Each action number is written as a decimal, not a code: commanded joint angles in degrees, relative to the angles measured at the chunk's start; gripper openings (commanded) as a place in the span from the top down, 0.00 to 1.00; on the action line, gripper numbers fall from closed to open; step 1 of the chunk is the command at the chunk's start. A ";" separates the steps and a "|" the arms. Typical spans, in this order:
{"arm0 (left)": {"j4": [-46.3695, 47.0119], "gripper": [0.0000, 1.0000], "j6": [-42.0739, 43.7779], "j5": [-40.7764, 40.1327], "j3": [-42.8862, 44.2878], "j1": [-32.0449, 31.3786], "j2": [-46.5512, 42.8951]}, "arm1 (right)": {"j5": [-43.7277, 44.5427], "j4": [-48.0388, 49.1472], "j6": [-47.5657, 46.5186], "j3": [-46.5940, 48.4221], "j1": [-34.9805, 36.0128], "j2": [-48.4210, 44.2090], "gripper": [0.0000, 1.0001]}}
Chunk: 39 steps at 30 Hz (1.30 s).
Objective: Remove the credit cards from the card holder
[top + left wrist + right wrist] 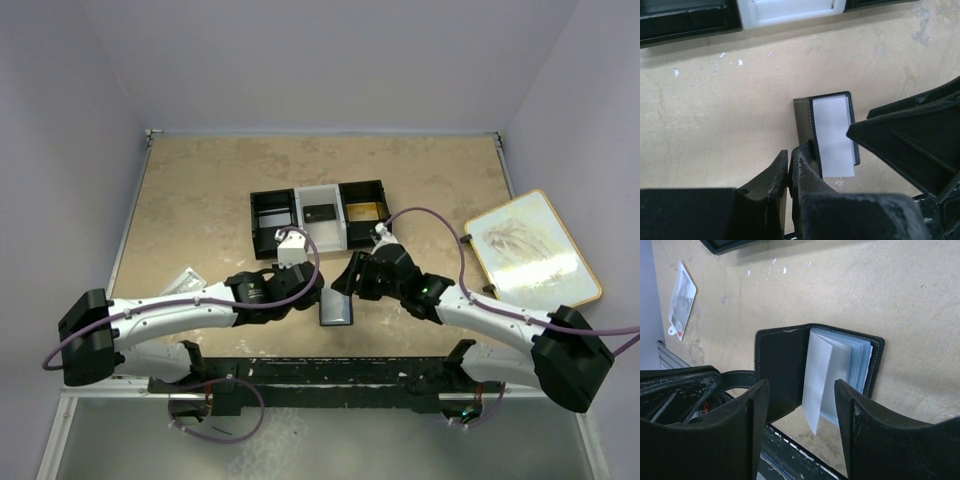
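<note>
Main worry: the card holder point(782, 365) lies open right by the near edge of the table point(920, 300), so one clumsy nudge could slide it off or flop it shut. The right gripper point(801, 387) hangs low, jaws apart, lined up on a raised sleeve point(822, 375). The left gripper point(829, 140) straddles the holder too, and it's actually pinching the cover edge.

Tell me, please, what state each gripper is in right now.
Left gripper: fingers closed on the cover edge of the card holder.
Right gripper: open, holding nothing.
</note>
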 commanded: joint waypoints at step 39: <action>-2.70 1.00 -5.56 -4.39 -10.07 -0.17 0.01 | -12.82 11.18 -2.79 3.27 0.17 13.16 0.39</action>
